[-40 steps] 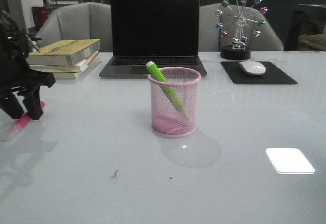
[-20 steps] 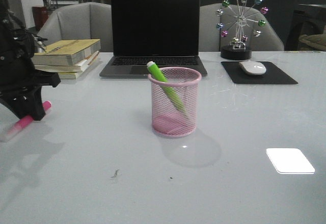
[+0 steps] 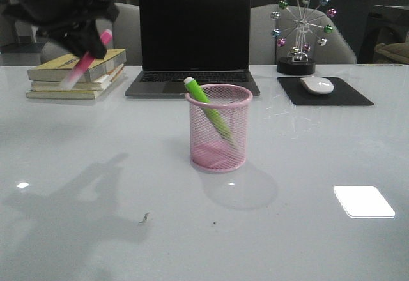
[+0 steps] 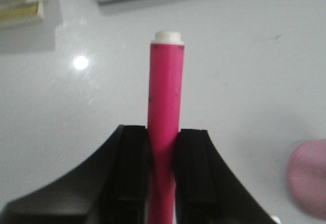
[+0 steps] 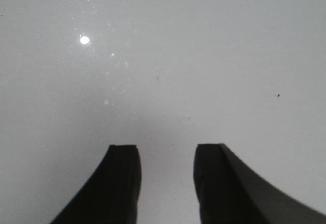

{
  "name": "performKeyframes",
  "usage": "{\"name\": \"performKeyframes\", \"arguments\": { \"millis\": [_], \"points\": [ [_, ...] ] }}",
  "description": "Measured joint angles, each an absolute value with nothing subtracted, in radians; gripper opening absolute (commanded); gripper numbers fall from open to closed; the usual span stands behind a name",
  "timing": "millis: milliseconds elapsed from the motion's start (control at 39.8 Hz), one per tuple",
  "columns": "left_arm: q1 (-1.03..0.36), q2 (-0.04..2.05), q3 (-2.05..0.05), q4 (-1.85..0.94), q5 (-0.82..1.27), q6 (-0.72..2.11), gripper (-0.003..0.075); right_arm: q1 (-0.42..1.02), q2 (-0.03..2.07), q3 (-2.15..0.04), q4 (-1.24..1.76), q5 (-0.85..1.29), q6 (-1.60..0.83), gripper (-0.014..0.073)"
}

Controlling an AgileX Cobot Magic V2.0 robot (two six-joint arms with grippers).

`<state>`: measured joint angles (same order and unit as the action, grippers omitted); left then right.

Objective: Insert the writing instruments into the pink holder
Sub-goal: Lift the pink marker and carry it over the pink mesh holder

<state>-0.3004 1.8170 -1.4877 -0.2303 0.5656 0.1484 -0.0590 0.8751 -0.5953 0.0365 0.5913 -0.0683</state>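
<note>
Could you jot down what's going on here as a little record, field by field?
Left gripper: shut on pink marker, raised above the table
Right gripper: open, holds nothing
Green marker: leaning inside cup
Behind cup: laptop
Far left: books
Far right: mouse on pad

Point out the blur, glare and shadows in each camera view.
Front view: the left end effector and pink highlighter are motion-smeared; a small lamp reflection glares on the table, and the pink holder casts a soft shadow. Left wrist view: one small light spot, holder edge out of focus. Right wrist view: the right end effector is dark over glossy table, with one glare dot.
</note>
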Motion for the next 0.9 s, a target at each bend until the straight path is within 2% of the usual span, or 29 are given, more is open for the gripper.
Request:
{"name": "performKeyframes", "arguments": {
  "millis": [251,452,729,905],
  "points": [
    [-0.414,1.765,-1.488,-0.295,0.390,0.148,0.0092,-0.059,0.875,-0.595,0.036,0.591,-0.068,0.0388],
    [-0.526,1.765,-1.445,-0.305,0.166,0.148,0.0092,-0.059,0.875,-0.595,0.036,0.595,-0.068,0.0388],
    [-0.657,1.765,-1.258,-0.361,-0.215,0.148,0.0092,-0.059,0.875,-0.595,0.036,0.632,-0.068,0.0388],
    [-0.711,1.772,-1.161,-0.366,-0.365,0.148,0.0093,-0.059,0.875,-0.595,0.036,0.634,-0.068,0.0388]
  ]
}}
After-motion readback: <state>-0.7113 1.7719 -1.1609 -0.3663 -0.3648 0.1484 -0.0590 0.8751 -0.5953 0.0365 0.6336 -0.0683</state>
